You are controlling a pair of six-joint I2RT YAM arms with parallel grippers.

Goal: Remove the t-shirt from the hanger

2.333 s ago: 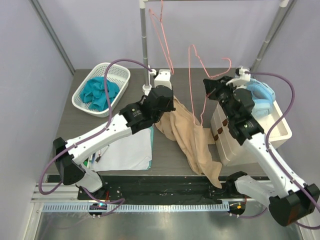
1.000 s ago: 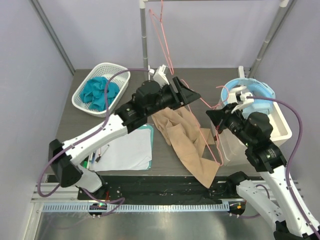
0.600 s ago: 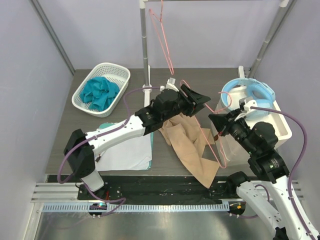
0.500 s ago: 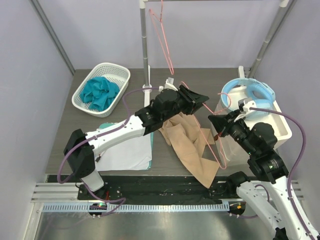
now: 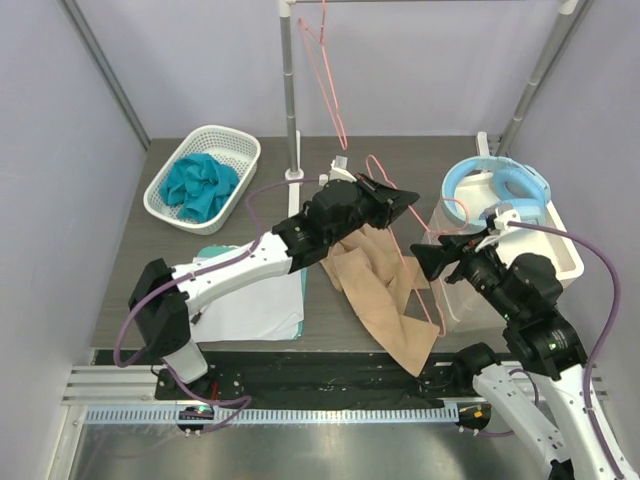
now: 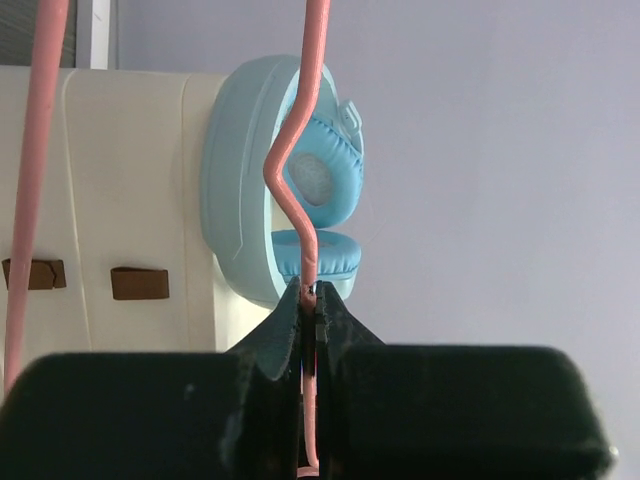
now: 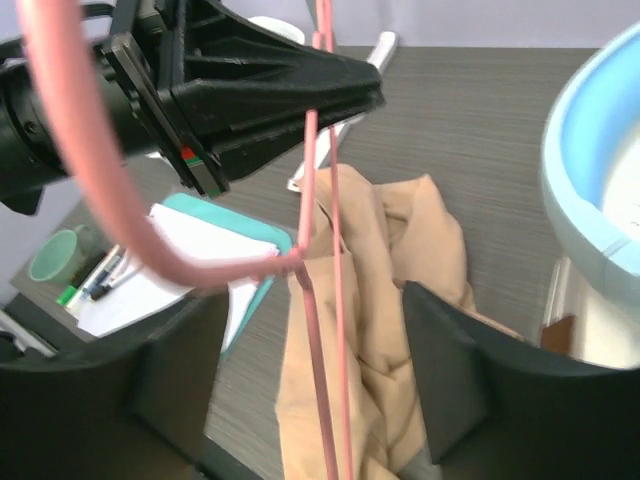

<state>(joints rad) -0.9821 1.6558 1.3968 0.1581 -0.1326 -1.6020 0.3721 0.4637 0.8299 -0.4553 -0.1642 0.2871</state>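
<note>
The pink wire hanger (image 5: 404,232) stands tilted above the table. My left gripper (image 5: 393,203) is shut on its wire near the top, and the left wrist view shows the wire (image 6: 308,290) pinched between the jaws. The tan t-shirt (image 5: 375,290) lies heaped on the table beneath, with the hanger's lower wires running across it (image 7: 325,400). I cannot tell whether it still hangs on them. My right gripper (image 5: 425,252) is open. Its fingers (image 7: 170,370) stand on either side of the wires without touching them.
A white basket (image 5: 232,150) holding teal cloth sits at the back left. The rack pole (image 5: 290,100) carries another pink hanger (image 5: 330,90). A white box (image 5: 500,295) with light blue headphones (image 5: 500,185) stands at the right. Paper on a teal pad (image 5: 255,300) lies left of the shirt.
My left gripper has closed on the hanger wire. My right gripper, shut on the hanger before, has opened and let it go.
</note>
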